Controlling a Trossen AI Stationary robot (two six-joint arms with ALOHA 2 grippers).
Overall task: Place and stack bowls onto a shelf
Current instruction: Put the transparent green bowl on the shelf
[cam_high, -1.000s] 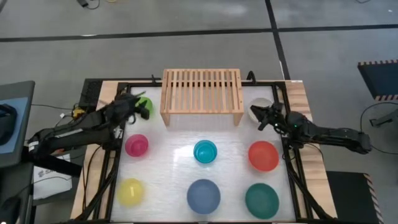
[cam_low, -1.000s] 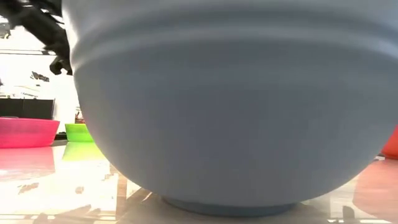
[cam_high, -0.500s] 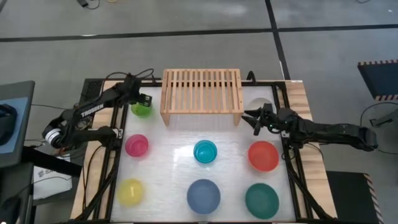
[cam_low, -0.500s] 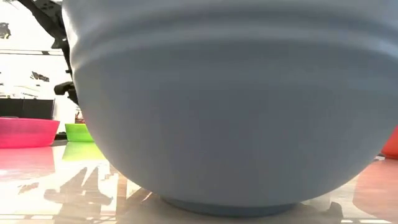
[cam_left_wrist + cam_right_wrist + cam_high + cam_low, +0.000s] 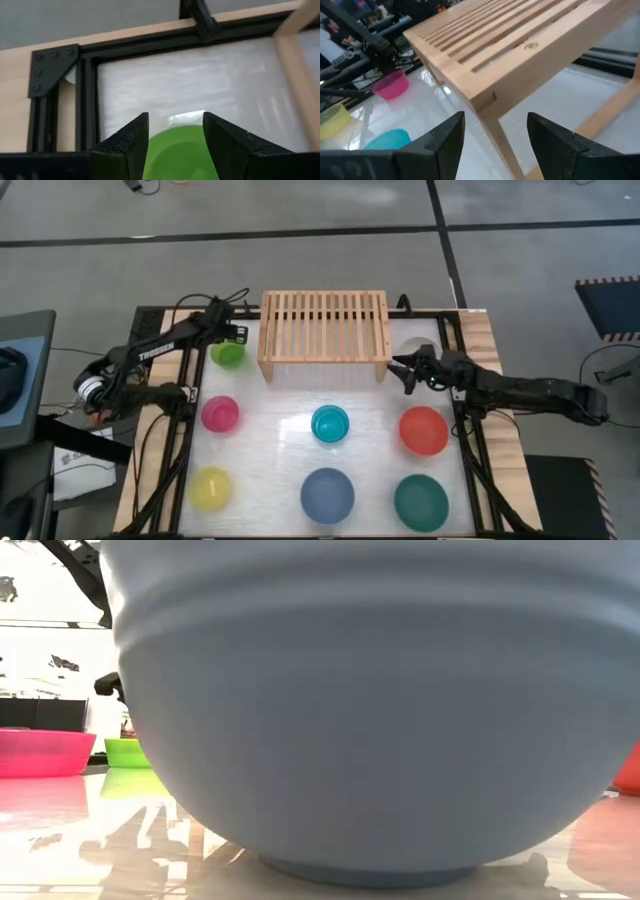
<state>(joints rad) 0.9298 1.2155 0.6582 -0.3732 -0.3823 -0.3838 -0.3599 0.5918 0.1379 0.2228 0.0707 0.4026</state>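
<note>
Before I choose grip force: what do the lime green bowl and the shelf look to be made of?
Lime green bowl: likely plastic, uniform saturated colour and smooth, slightly glossy surface. Shelf: light unfinished-looking wood, with visible grain, slats and a screw head in the right wrist view. Tabletop: glossy white, reflecting the bowls.

Robot lab, black-framed table (image 5: 168,442), grey floor (image 5: 300,240), trailing cables (image 5: 606,370)

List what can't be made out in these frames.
- Low view: the blue bowl fills the picture, hiding the shelf and most other bowls.
- High view: the white bowl is partly covered by the right gripper.
- Left wrist view: the green bowl is cut off by the edge and the left gripper.
</note>
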